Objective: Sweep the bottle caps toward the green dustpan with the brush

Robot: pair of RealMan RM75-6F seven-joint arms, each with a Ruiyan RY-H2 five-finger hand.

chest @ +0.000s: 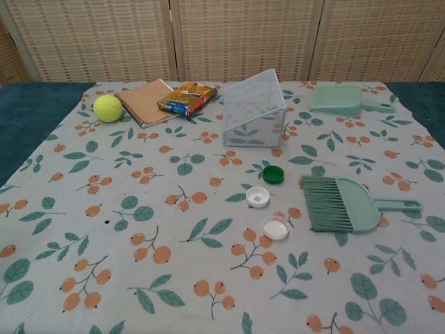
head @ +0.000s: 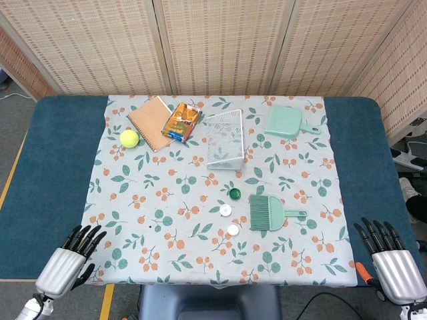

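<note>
A green brush (head: pixel 269 213) (chest: pixel 344 204) lies flat on the floral cloth right of centre, bristles pointing left, handle to the right. Left of it lie three bottle caps: a green cap (head: pixel 234 194) (chest: pixel 273 174) and two white caps (head: pixel 225 210) (chest: pixel 258 196), (head: pixel 233 229) (chest: pixel 276 229). The green dustpan (head: pixel 285 122) (chest: pixel 338 99) rests at the far right of the cloth. My left hand (head: pixel 72 258) hovers at the near left table edge, fingers spread, holding nothing. My right hand (head: pixel 390 257) is at the near right edge, also spread and empty. Neither hand shows in the chest view.
A wire mesh basket (head: pixel 225 139) (chest: pixel 254 108) stands between the caps and the far edge. A notebook (head: pixel 153 123) (chest: pixel 147 101), a snack packet (head: pixel 181 121) (chest: pixel 187 97) and a tennis ball (head: pixel 129 138) (chest: pixel 108 108) lie at the far left.
</note>
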